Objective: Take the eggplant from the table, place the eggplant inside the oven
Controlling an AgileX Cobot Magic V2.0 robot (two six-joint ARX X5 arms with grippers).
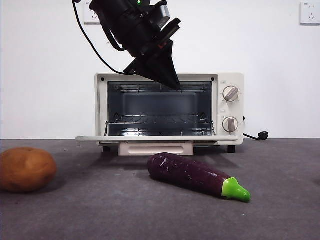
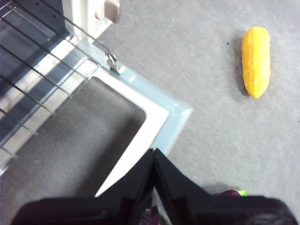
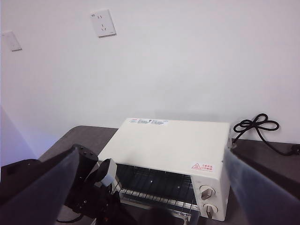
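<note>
The oven (image 1: pixel 169 110) door hangs open and the eggplant (image 1: pixel 196 176) lies on the grey surface (image 1: pixel 280 200) just in front of it, not picked up yet. The left gripper (image 2: pixel 153 157) hovers above the open door, jaws pressed together. Next it must open and drop down to the eggplant. The right gripper (image 3: pixel 150 187) waits high up, jaws spread. A potato (image 1: pixel 26 169) sits near the left edge, and a yellow corn cob (image 2: pixel 256 61) lies off to one side. The wall behind is white.

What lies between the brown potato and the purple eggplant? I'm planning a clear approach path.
Only bare dark grey felt table between the round brown potato and the glossy purple eggplant, per the front view.
</note>
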